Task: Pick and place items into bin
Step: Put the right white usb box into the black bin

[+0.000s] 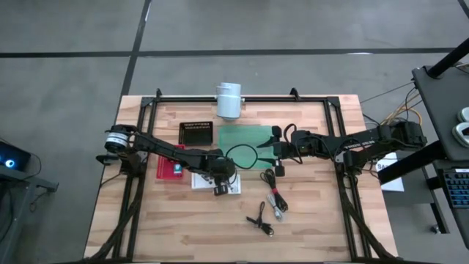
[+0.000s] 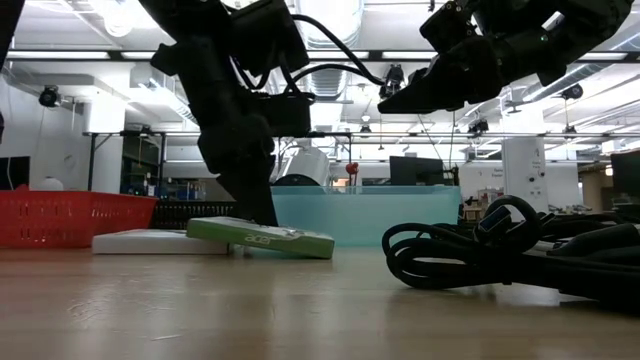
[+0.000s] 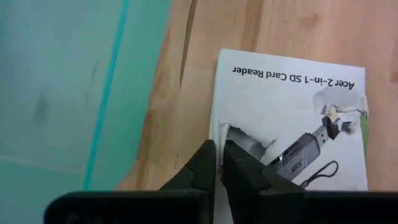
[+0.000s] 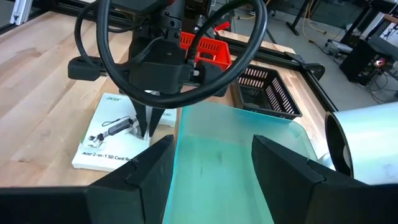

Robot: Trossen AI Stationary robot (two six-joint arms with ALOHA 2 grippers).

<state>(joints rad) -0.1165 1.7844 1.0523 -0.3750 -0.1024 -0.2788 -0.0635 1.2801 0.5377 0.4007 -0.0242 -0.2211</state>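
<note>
A white printed card (image 3: 292, 118), marked as an SD card reader, lies on the wood next to the teal bin (image 1: 245, 136). In the low view this card (image 2: 260, 238) sits tilted. A second white card (image 2: 150, 241) lies flat behind it. My left gripper (image 3: 221, 155) is shut at the card's edge nearest the bin. My right gripper (image 4: 214, 168) hangs open above the bin and touches nothing. Black cables (image 1: 275, 192) with plugs lie on the table nearer its front edge. My left gripper has its shut fingertips on the card's edge (image 3: 216, 134) that faces the bin, beside a torn patch of its print. One finger stands on the card's face and the other just off it. The fingers slant steeply down from above. One end of the card is raised off the table.
A red basket (image 1: 167, 165) and a black basket (image 1: 196, 132) stand left of the bin. A white cylinder (image 1: 229, 101) stands at the table's far edge. A second small cable (image 1: 260, 218) lies near the front. Bare wood shows at the front left and right.
</note>
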